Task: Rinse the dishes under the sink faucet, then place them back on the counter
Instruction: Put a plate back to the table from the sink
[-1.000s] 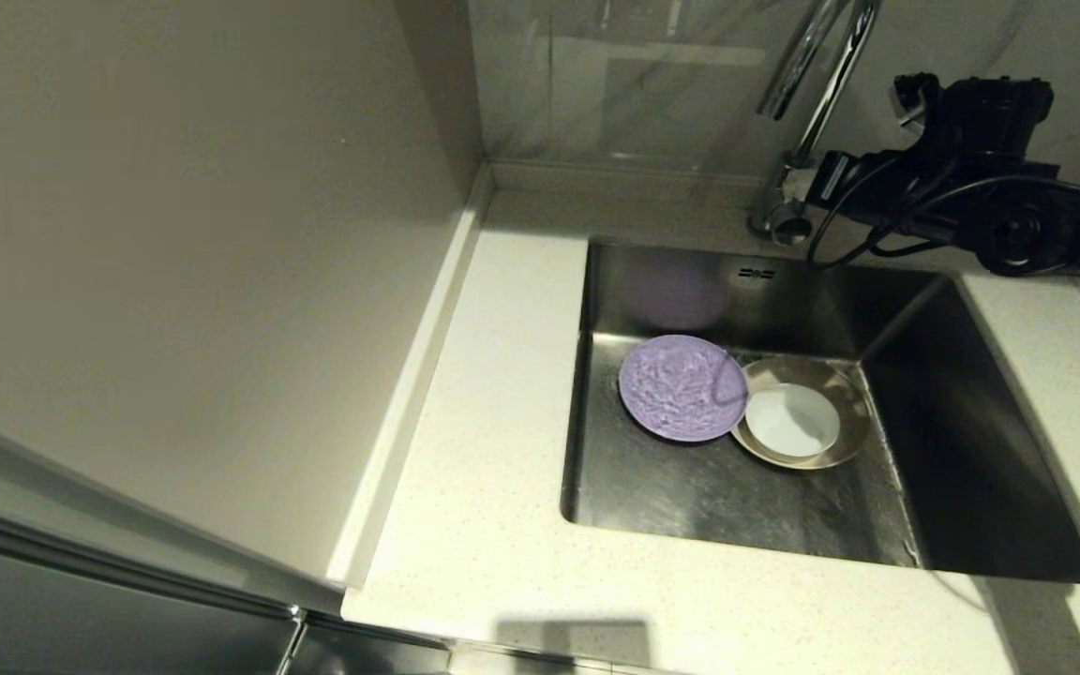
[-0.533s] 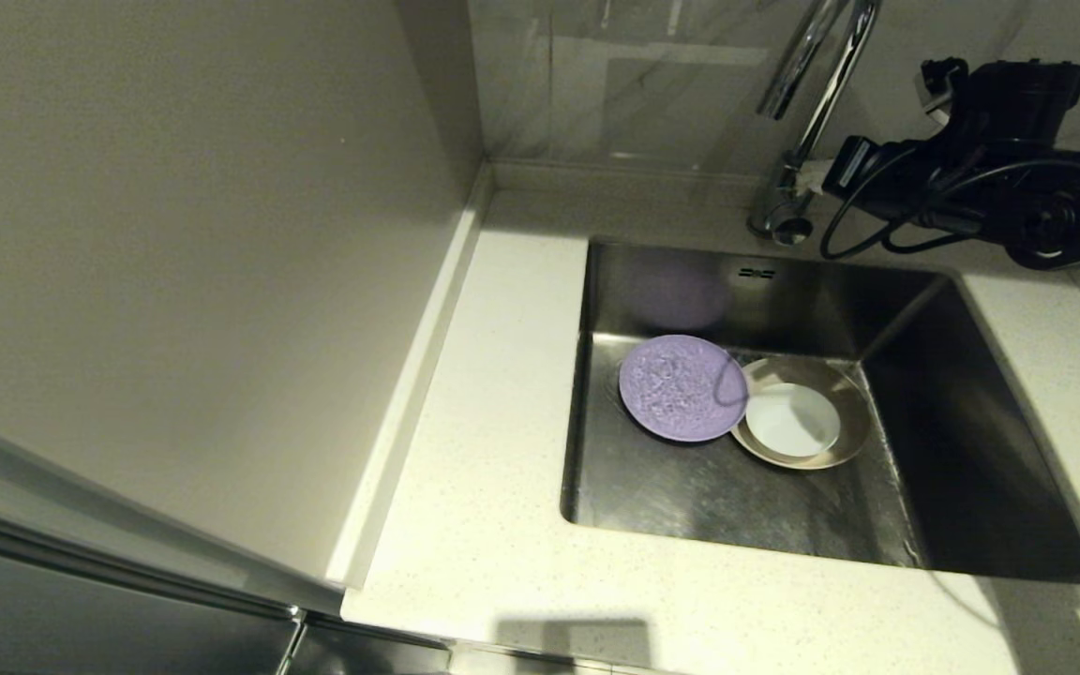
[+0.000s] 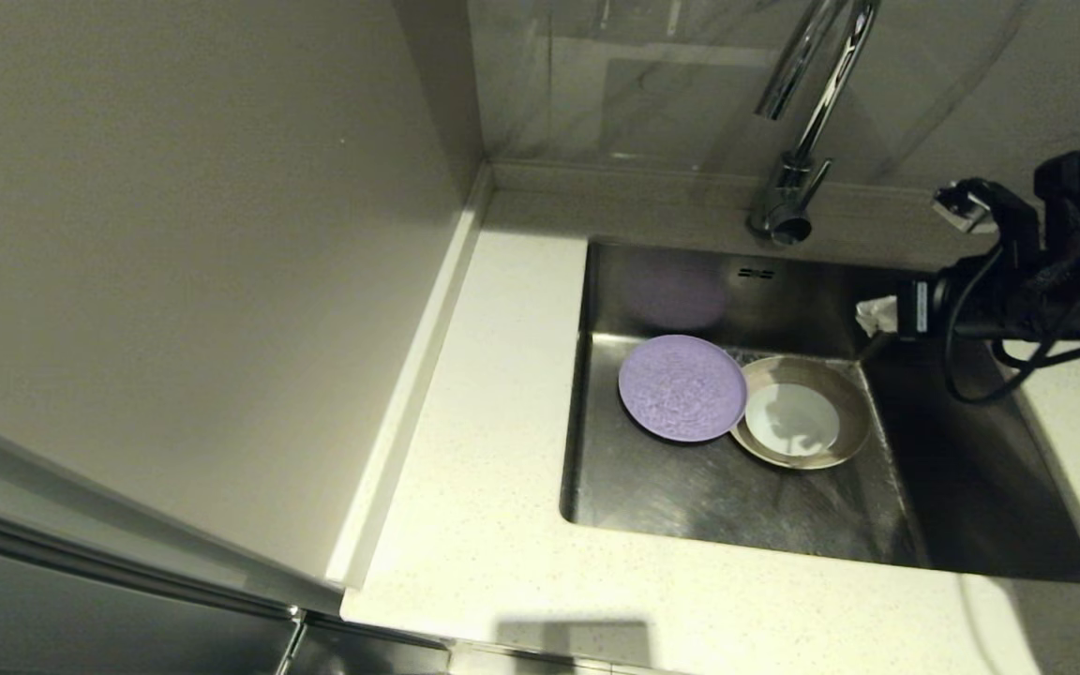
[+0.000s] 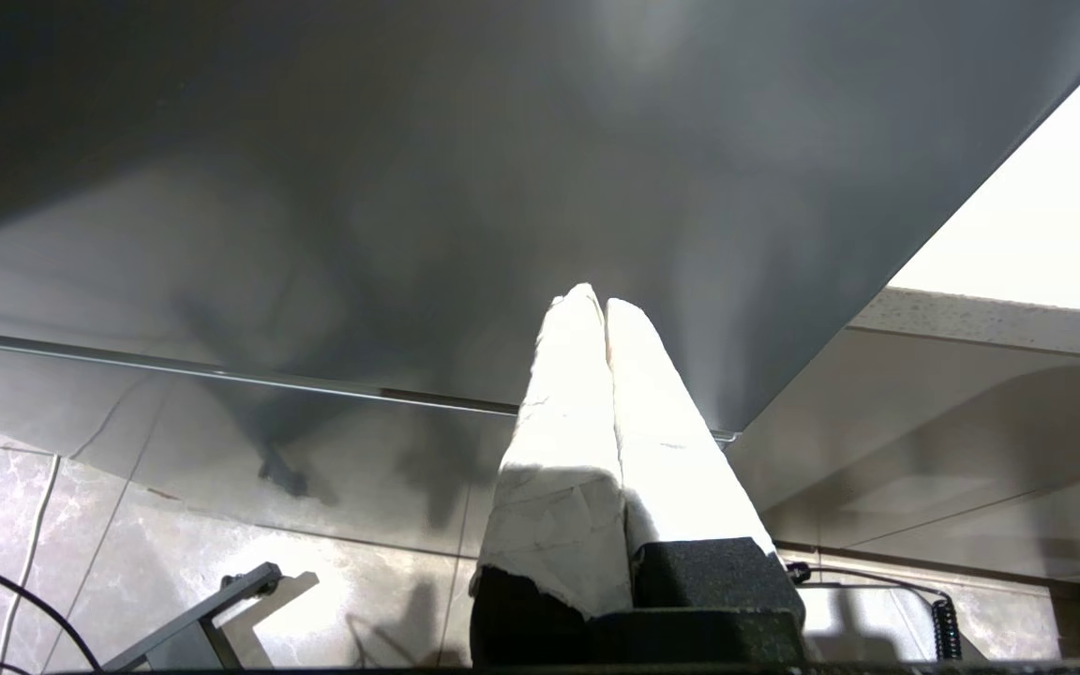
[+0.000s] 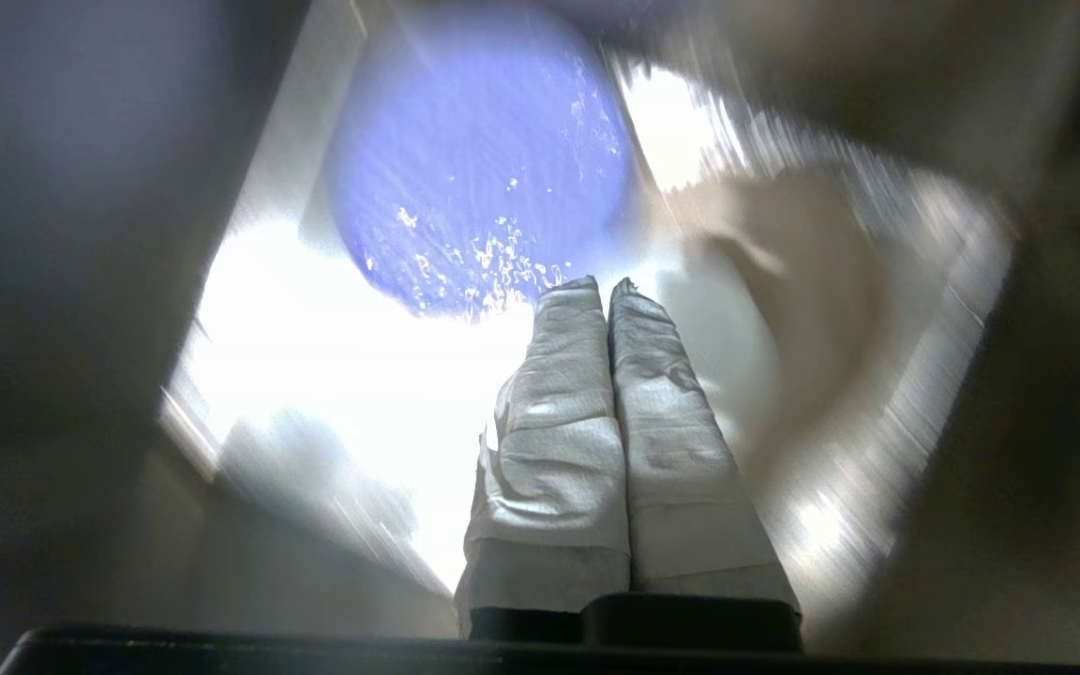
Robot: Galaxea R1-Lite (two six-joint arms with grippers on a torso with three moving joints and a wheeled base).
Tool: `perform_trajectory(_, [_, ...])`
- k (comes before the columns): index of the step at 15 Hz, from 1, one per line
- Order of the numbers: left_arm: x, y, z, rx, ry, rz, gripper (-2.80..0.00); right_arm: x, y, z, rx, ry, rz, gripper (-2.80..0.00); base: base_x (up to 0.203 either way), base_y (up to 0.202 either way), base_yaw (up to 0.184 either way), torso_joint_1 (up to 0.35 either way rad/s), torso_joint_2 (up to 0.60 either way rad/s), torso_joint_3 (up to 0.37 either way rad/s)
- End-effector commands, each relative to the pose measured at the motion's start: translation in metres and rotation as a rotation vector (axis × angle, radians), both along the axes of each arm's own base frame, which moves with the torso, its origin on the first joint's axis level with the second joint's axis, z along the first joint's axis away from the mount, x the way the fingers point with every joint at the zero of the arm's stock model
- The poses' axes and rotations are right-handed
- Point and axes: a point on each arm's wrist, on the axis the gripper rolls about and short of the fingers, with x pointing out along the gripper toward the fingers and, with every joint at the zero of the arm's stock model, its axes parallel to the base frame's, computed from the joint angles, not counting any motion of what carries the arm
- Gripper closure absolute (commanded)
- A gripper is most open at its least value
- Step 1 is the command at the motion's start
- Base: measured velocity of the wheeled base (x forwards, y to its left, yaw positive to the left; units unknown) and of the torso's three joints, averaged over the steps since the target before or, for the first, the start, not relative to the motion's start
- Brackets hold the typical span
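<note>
The right gripper (image 3: pixel 868 317), fingers pressed together and empty, has been drawn back from the faucet (image 3: pixel 798 187) and is now hung over the sink's (image 3: pixel 971 487) right side. The purple plate (image 3: pixel 682 388), beige plate (image 3: pixel 845 398) and white bowl (image 3: pixel 791 419) are left wet in the basin; retrieval to the counter (image 3: pixel 484 525) is judged next. The left gripper (image 4: pixel 604 309) is parked, closed, below.

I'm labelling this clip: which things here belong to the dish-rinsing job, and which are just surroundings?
Job:
- purple plate, in the sink
- beige plate, touching it
- white bowl, sitting on the beige plate
- faucet
- counter
- right tool, shut, over the sink's right side

Surroundings:
- wall panel
- left tool, shut, parked away from the sink
</note>
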Motion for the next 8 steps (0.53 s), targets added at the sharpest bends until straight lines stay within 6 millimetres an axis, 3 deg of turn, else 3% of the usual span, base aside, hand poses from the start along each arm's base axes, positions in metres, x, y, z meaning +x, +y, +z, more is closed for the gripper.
perform_trajectory(1, [0.000, 0.000, 0.000, -0.001, -0.004, 0.001, 0.00, -0.032, -0.005, -0.007, -0.109, 0.024, 0.027, 0.00, 0.000, 0.000, 0.000, 0.000, 0.00, 0.000])
perform_trajectory(4, [0.000, 0.000, 0.000, -0.001, -0.004, 0.001, 0.00, -0.048, -0.006, -0.014, -0.267, 0.086, -0.012, 0.00, 0.000, 0.000, 0.000, 0.000, 0.00, 0.000])
perform_trajectory(8, [0.000, 0.000, 0.000, -0.001, -0.004, 0.001, 0.00, -0.053, 0.001, -0.017, -0.316, 0.131, 0.011, 0.00, 0.000, 0.000, 0.000, 0.000, 0.00, 0.000])
